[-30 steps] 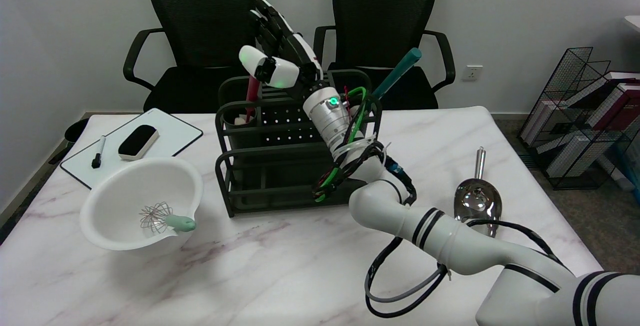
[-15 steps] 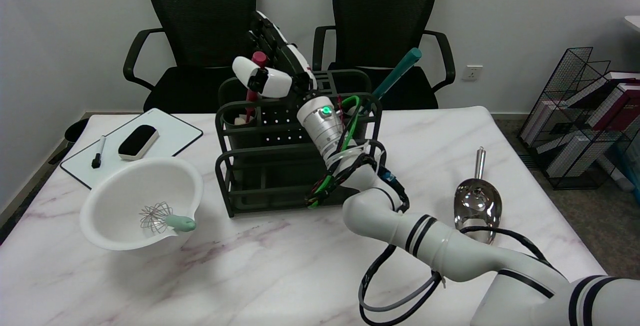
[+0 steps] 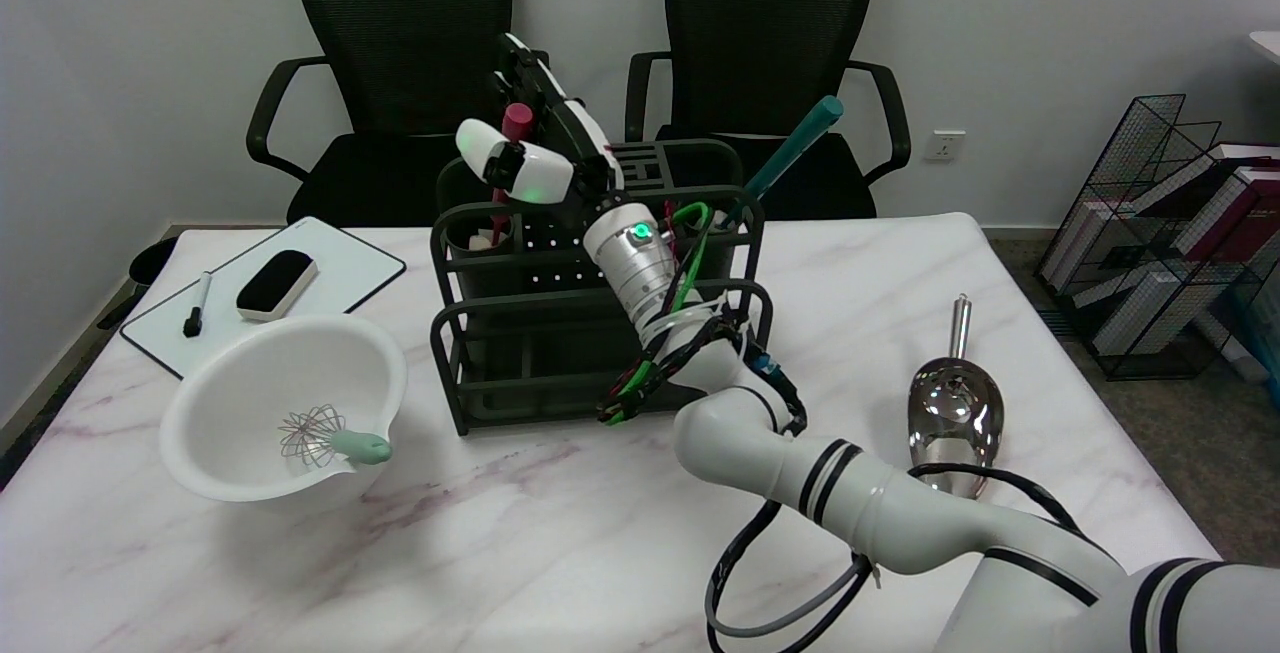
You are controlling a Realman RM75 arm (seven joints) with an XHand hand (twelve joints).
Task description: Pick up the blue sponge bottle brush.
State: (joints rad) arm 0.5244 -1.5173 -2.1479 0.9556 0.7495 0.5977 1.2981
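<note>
One second has carried the right hand (image 3: 535, 148) leftward above the rack (image 3: 540, 301), fingers spread and gripping nothing, toward a red handle (image 3: 516, 121) and away from the brush (image 3: 797, 146). Its teal-blue handle leans from the rack's right rear corner, sponge hidden. The approach likely needs correcting.

The right arm (image 3: 860, 503) reaches in from the lower right, bends at a white elbow, and rises through a silver wrist (image 3: 632, 258) lit by a green light. Its hand (image 3: 535, 148) is raised, fingers extended up and away, thumb out to the left, holding nothing.
</note>
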